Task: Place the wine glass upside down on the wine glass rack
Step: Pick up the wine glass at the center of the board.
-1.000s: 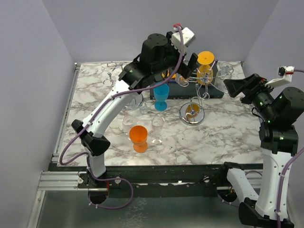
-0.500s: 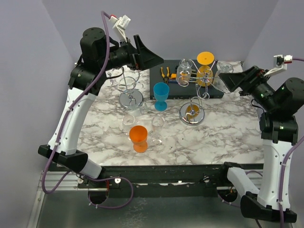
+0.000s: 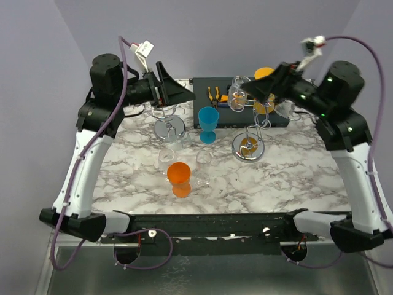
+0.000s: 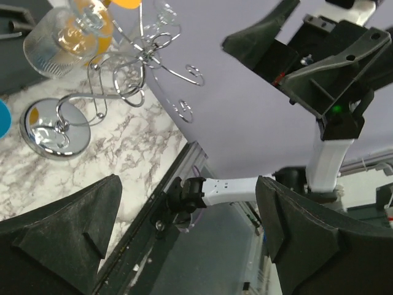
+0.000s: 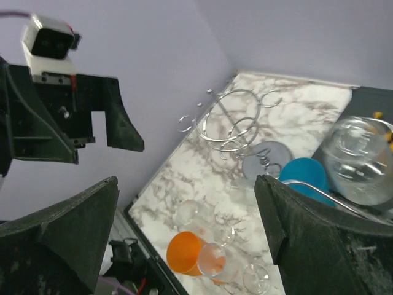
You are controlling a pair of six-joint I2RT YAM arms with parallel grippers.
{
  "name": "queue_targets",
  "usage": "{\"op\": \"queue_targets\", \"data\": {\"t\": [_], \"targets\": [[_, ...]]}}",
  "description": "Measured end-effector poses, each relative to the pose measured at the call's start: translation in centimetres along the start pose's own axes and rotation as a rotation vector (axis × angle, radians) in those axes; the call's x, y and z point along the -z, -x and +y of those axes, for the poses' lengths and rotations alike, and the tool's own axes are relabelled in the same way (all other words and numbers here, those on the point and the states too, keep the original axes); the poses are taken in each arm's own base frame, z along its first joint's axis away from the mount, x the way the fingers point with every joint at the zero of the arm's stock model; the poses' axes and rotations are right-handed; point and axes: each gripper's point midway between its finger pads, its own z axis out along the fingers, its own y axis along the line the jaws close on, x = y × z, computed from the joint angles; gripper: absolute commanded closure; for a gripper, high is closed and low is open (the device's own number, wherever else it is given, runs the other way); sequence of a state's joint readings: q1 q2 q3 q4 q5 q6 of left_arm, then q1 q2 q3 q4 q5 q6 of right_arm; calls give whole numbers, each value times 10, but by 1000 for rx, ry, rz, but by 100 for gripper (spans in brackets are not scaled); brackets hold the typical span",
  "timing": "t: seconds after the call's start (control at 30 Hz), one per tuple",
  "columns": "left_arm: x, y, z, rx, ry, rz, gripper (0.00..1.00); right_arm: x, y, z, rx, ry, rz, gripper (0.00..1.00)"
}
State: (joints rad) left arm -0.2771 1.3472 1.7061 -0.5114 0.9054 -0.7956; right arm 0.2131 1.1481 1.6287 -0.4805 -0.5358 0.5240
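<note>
Two chrome wine glass racks stand on the marble table: a bare left rack (image 3: 169, 120) (image 5: 236, 123) and a right rack (image 3: 248, 146) (image 4: 116, 74) with a ribbed clear glass (image 3: 239, 96) (image 4: 66, 38) and an orange glass (image 3: 265, 90) hanging from it. A blue wine glass (image 3: 208, 124) (image 5: 305, 176) stands upright between them. An orange wine glass (image 3: 179, 176) (image 5: 188, 252) and three clear wine glasses (image 3: 203, 160) (image 5: 212, 259) sit nearer the front. My left gripper (image 3: 183, 92) (image 4: 189, 203) hovers high, open and empty. My right gripper (image 3: 258, 90) (image 5: 186, 184) is also raised, open and empty.
A black tray (image 3: 279, 118) lies along the back edge with orange-handled pliers (image 3: 215, 93) on it. Lavender walls close in the left, back and right sides. The two raised grippers face each other above the back half of the table.
The left arm pulled back from the right rack and lifted to the left. The right arm rose and swung left over the back of the table. Both grippers stayed open.
</note>
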Motion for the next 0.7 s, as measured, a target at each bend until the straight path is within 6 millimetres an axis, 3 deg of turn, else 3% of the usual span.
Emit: {"op": "queue_targets", "data": {"t": [0.07,0.13,0.23,0.43,0.57,0.7], "targets": [[12,-2,-16,-58,-16,-22,1,-31,-11,37,37,71,54,0],[24,-4,-31,-119,-27,-48,1,-58,-19,63,78,110,83,0],[36,-6,-42,-177,-25,-78,1,-80,-33,71,120,92,115,3],[48,-16,-39,-253,20,-110,1,-82,-71,73,167,31,173,8],[56,-21,-32,-310,61,-133,1,-80,-118,81,193,12,259,11],[65,-19,-27,-394,121,-177,1,-75,-169,74,223,-40,362,14]]}}
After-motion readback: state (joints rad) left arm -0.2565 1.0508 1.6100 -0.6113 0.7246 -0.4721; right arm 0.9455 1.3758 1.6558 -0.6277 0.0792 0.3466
